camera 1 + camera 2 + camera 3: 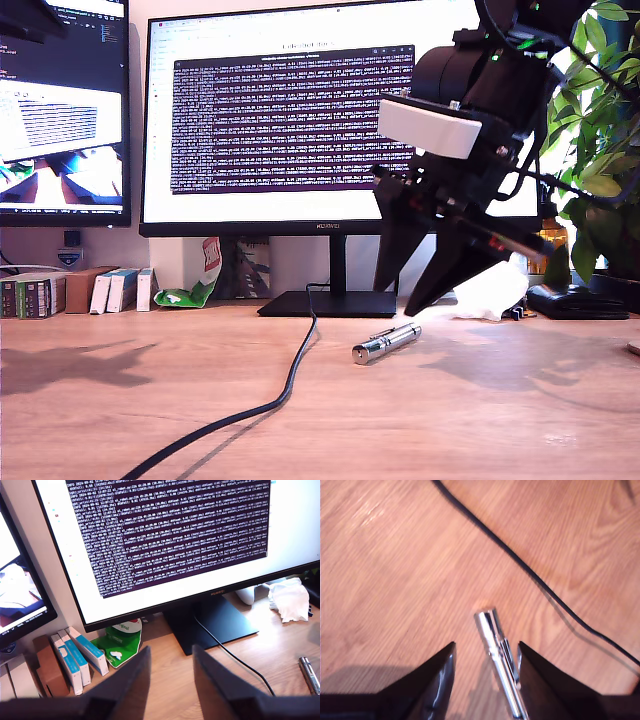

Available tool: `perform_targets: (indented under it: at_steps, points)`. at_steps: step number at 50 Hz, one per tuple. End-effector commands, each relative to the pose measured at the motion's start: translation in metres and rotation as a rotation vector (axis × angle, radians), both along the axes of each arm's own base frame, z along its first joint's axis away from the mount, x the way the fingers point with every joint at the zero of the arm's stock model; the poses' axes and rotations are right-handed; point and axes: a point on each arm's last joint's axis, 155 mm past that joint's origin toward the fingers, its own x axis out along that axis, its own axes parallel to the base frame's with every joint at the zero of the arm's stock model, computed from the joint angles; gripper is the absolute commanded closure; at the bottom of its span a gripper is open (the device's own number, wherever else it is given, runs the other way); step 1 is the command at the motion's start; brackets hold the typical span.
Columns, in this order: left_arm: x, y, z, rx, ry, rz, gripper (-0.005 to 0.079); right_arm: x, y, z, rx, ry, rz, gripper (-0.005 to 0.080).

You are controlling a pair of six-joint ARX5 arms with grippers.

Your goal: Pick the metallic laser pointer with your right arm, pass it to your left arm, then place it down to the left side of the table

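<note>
My second gripper hangs just above the table with its two black fingers spread apart, and the metallic laser pointer lies between them, closer to one finger than the other, lying flat and not yet gripped. In the exterior view the same arm reaches down from that view's upper right, its fingertips poised over the rear end of the pointer.

I judge the pointer to be stiff and fairly light, but smooth and round, so it is likely to roll on the wood or slip out of a loose pinch. The best hold looks to be across the barrel near its middle, jaws square to its length, leaving an end free for the handover. It is a slim, shiny silver cylinder with ringed segments, a flat end cap facing away from the gripper, and what seems to be a thin clip along one side.

Beyond the pointer's cap a black cable runs across the wood, clear of the fingers.

My first gripper is held well above the table, fingers apart and empty, looking toward the monitor; the pointer shows only at the edge of its view.
</note>
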Motion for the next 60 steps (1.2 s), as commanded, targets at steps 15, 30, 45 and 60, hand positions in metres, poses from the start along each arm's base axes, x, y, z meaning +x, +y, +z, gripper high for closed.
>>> perform_targets:
  at_steps: [15, 30, 45, 60]
  points:
    - [0.001, -0.002, 0.006, 0.001, -0.014, -0.007, 0.0515, 0.022, 0.024, 0.001, 0.047, 0.013, 0.025, 0.0398]
    - [0.001, -0.002, 0.005, 0.002, -0.01, -0.007, 0.0515, 0.012, 0.021, -0.013, 0.017, 0.084, 0.027, 0.0414]
    - [0.001, -0.002, 0.005, 0.002, -0.01, -0.007, 0.0515, 0.006, 0.025, -0.013, 0.047, 0.114, 0.04, 0.0413]
    - [0.001, -0.001, 0.005, 0.002, -0.01, -0.006, 0.0515, 0.006, 0.023, -0.024, 0.037, 0.138, 0.035, 0.0413]
